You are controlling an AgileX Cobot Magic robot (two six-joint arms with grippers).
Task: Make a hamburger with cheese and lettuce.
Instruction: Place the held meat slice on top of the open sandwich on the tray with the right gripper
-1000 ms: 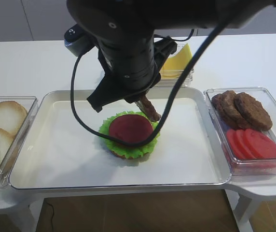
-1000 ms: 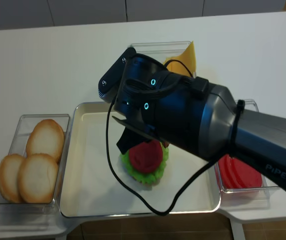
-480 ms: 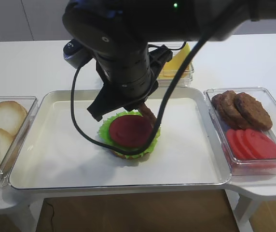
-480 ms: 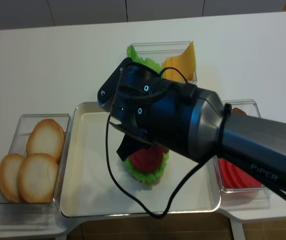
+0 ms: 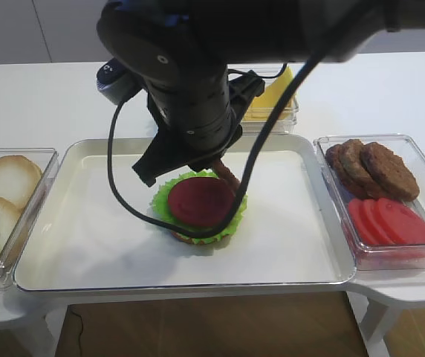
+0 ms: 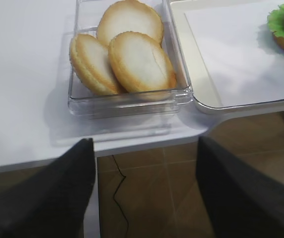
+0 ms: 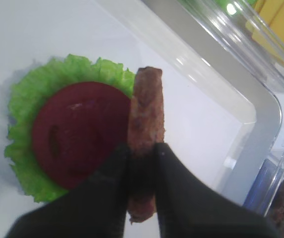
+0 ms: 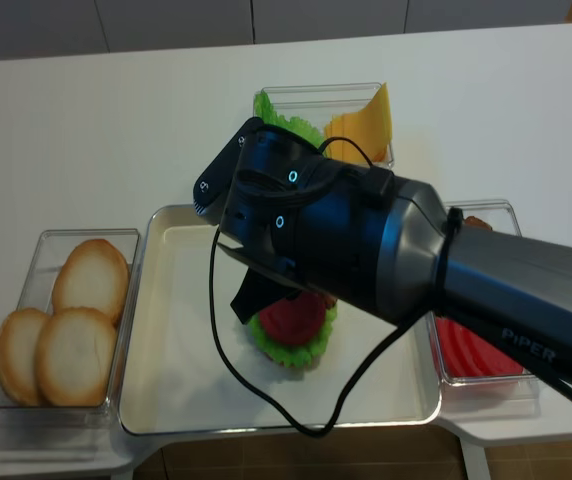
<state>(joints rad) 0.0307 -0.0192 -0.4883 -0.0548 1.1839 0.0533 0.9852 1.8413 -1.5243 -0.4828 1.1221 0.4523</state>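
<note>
Right pincer [image 7: 142, 151] pinching a brown patty [image 7: 145, 119] on its edge, held upright just over the hamburger [image 5: 200, 202] and beside its red tomato slice [image 7: 80, 133]. Green lettuce [image 7: 25, 106] frilling out all round that slice, in the middle of the white tray [image 5: 86, 238]. Yellow cheese [image 5: 273, 97] in a clear box behind the tray. Left pincer [image 6: 144, 193] spread wide, near the box of pale buns [image 6: 127, 54]
</note>
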